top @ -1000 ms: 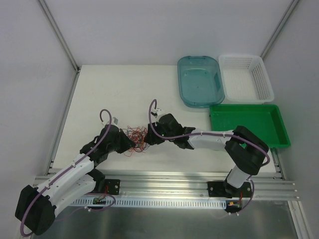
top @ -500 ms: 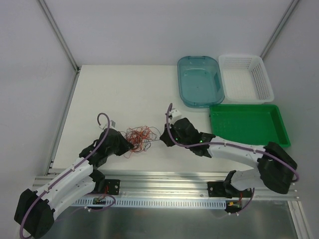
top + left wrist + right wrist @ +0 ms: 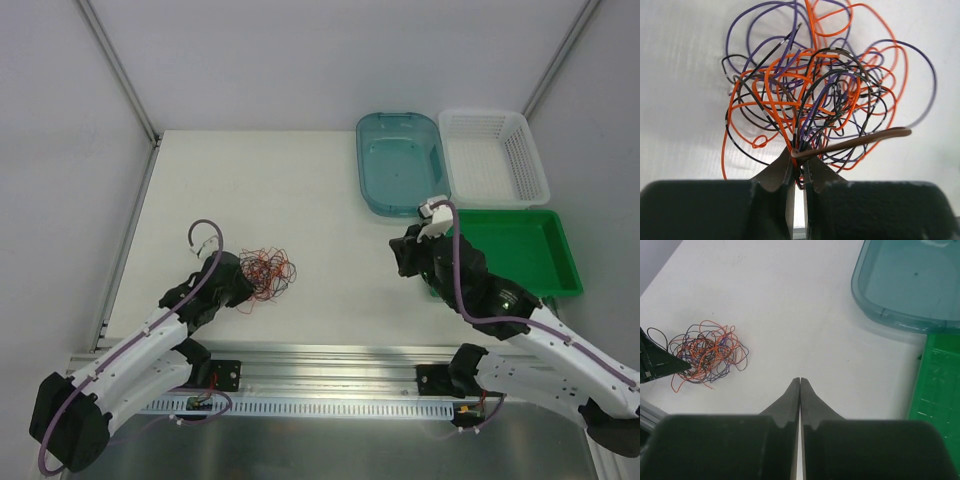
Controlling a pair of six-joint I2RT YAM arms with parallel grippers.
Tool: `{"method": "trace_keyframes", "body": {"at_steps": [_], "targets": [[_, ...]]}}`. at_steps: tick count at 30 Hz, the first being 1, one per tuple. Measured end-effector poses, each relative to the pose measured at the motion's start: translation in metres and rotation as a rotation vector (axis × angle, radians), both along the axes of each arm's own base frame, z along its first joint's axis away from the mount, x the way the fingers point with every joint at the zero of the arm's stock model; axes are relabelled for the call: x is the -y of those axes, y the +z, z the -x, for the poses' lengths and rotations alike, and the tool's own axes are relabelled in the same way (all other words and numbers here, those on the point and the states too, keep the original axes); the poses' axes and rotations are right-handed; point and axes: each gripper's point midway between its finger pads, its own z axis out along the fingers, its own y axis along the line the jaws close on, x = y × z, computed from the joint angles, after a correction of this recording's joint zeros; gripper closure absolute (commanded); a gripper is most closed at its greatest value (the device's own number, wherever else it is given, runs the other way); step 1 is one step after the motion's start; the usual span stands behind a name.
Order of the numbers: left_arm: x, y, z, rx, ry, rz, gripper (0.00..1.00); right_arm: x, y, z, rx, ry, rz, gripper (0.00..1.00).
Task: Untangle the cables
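The cables (image 3: 268, 274) are one tangled ball of thin orange, black and purple wires on the white table, left of centre. My left gripper (image 3: 246, 287) sits at the ball's near-left side. In the left wrist view that gripper (image 3: 799, 161) is shut on a few strands at the base of the cables (image 3: 815, 95). My right gripper (image 3: 402, 254) hovers far to the right, beside the green tray. In the right wrist view it (image 3: 800, 380) is shut with nothing between its fingers, and the cables (image 3: 705, 357) lie well off to its left.
A teal tub (image 3: 400, 160) and a white basket (image 3: 495, 155) stand at the back right, with a green tray (image 3: 500, 250) in front of them. A metal rail (image 3: 330, 355) runs along the table's near edge.
My right gripper has let go of the ball, shut, and swung right to the green tray. The ball has settled slightly leftward with my left gripper still on it.
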Motion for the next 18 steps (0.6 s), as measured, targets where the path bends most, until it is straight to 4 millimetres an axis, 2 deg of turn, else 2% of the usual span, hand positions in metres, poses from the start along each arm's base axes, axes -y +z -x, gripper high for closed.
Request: {"method": "trace_keyframes", "body": {"at_steps": [1, 2, 4, 5, 7, 10, 13, 15, 18], "targets": [[-0.001, 0.004, -0.001, 0.008, -0.002, -0.008, 0.95, 0.005, 0.005, 0.000, 0.009, -0.009, -0.001, 0.95], [-0.001, 0.010, -0.003, 0.017, -0.008, -0.012, 0.95, 0.007, 0.008, 0.001, 0.013, -0.012, -0.003, 0.76], [0.004, 0.023, -0.008, 0.043, -0.030, -0.006, 0.96, 0.005, 0.006, 0.002, 0.004, 0.005, 0.002, 0.64], [0.007, 0.030, -0.010, 0.051, -0.047, 0.000, 0.96, -0.003, -0.001, 0.003, -0.019, 0.034, 0.011, 0.53], [0.017, 0.039, -0.013, 0.053, -0.090, 0.019, 0.96, -0.020, -0.015, 0.003, -0.065, 0.079, 0.012, 0.41], [0.028, 0.042, -0.011, 0.037, -0.150, 0.045, 0.96, -0.051, -0.051, 0.003, -0.160, 0.148, 0.012, 0.31], [0.033, 0.042, -0.006, 0.023, -0.180, 0.065, 0.96, -0.079, -0.091, 0.003, -0.277, 0.189, 0.003, 0.26], [0.036, 0.043, -0.005, 0.020, -0.192, 0.077, 0.96, -0.099, -0.106, 0.002, -0.333, 0.207, -0.035, 0.25], [0.040, 0.042, -0.003, 0.018, -0.208, 0.095, 0.96, -0.127, -0.118, -0.003, -0.380, 0.225, -0.111, 0.25]]}}
